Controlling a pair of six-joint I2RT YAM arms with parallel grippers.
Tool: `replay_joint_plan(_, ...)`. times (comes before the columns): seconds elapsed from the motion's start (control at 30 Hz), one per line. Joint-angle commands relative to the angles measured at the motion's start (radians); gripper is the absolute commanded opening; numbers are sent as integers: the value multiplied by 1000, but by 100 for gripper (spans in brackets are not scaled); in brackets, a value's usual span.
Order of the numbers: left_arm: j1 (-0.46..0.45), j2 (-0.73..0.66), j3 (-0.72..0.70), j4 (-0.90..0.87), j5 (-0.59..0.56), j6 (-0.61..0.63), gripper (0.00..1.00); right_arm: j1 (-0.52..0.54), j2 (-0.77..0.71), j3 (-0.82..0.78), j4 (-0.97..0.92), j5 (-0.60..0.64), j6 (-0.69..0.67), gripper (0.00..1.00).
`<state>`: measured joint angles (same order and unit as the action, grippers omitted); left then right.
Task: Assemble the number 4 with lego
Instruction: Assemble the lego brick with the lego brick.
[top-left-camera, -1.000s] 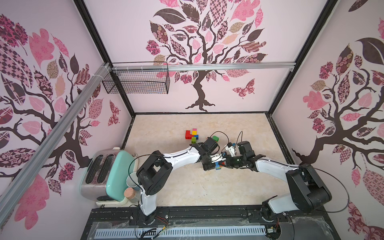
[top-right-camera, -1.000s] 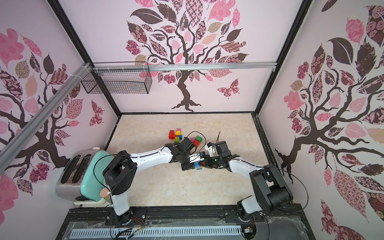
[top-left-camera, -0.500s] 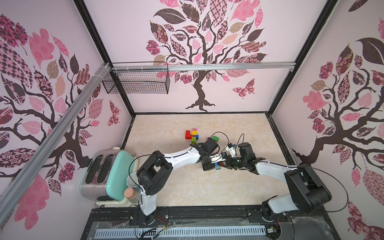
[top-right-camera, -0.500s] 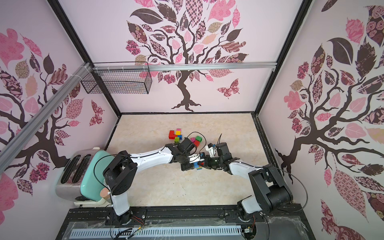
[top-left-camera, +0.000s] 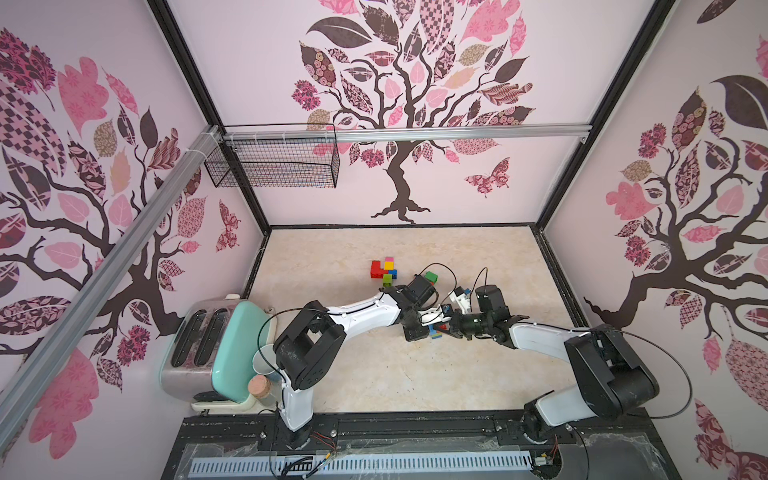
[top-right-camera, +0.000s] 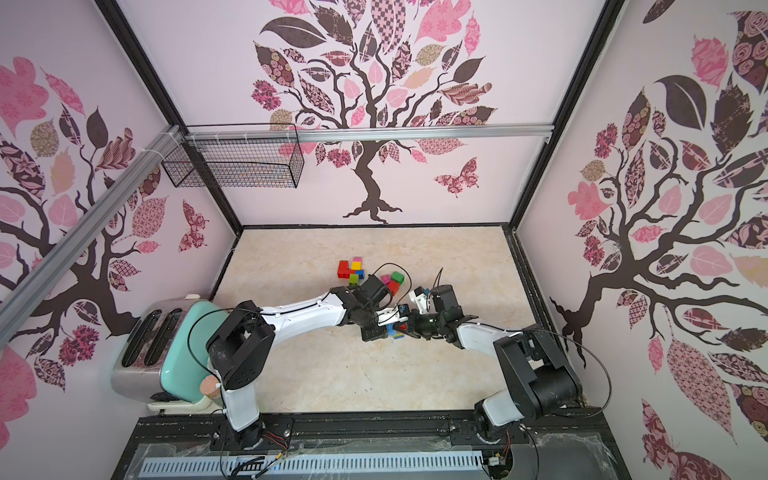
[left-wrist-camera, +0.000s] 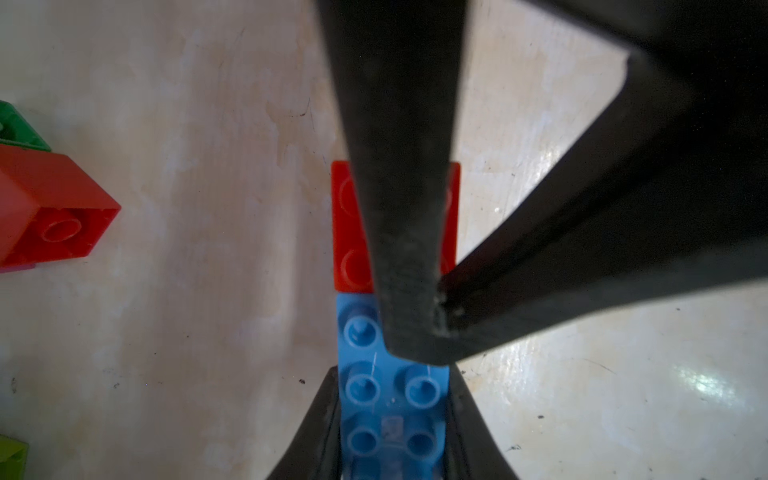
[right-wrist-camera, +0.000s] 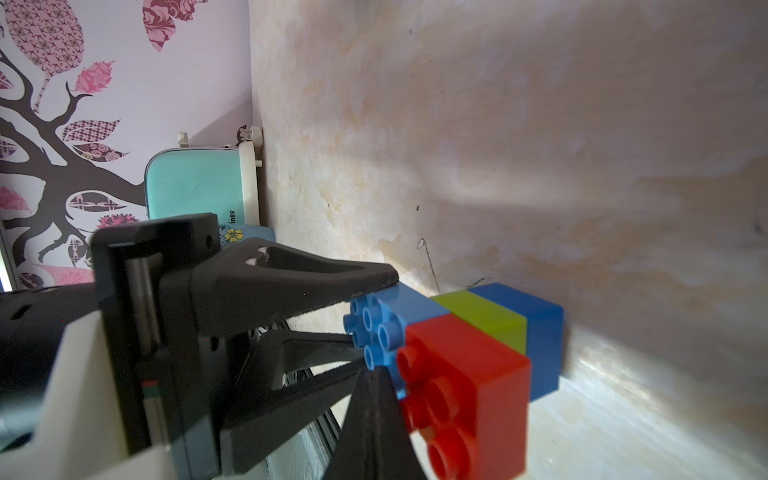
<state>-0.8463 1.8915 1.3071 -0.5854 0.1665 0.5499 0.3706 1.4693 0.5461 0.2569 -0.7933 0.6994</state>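
Observation:
My left gripper (left-wrist-camera: 394, 419) is shut on the light blue brick (left-wrist-camera: 361, 386) of a small lego block held low over the floor. That block joins a red brick (right-wrist-camera: 469, 374), a lime brick (right-wrist-camera: 486, 318) and a darker blue brick (right-wrist-camera: 542, 332). My right gripper (right-wrist-camera: 374, 376) is shut with nothing between its fingers, and its tip rests on the studded face where red meets blue. In both top views the two grippers meet at the block (top-left-camera: 436, 331) (top-right-camera: 395, 331). A second lego cluster (top-left-camera: 384, 269) and a green brick (top-left-camera: 432, 276) lie farther back.
A loose red brick (left-wrist-camera: 54, 208), a green one (left-wrist-camera: 16, 129) and a lime one (left-wrist-camera: 10, 457) lie beside the held block. A mint toaster (top-left-camera: 216, 349) and a cork-topped cup (top-left-camera: 262, 384) stand at the front left. A wire basket (top-left-camera: 274, 160) hangs on the back wall.
The right arm has shifted slightly at the wrist while its tip stays at the block. The left gripper and the bricks have not visibly moved.

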Motion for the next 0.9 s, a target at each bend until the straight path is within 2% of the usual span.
replay_joint_plan(0.0, -22, 27, -8, 17, 21, 25, 0, -16, -63, -5, 97, -49, 72, 0)
replay_joint_plan(0.4, -23, 41, 16, -9, 15, 26, 0, -23, 65, -15, 196, -154, 118, 0)
replay_joint_plan(0.57, -25, 47, 40, -28, 10, 18, 0, -24, 113, -21, 62, -68, 47, 0)
replay_joint_plan(0.73, -28, 47, 63, -52, 0, 16, 0, -25, 96, -47, 49, 3, 61, 0)
replay_joint_plan(0.8, -30, 46, 76, -61, -1, 12, 7, -26, 84, -45, 38, 27, 61, 0)
replay_joint_plan(0.87, -30, 45, 86, -65, 1, 6, 20, -26, 77, -41, 29, 44, 60, 0)
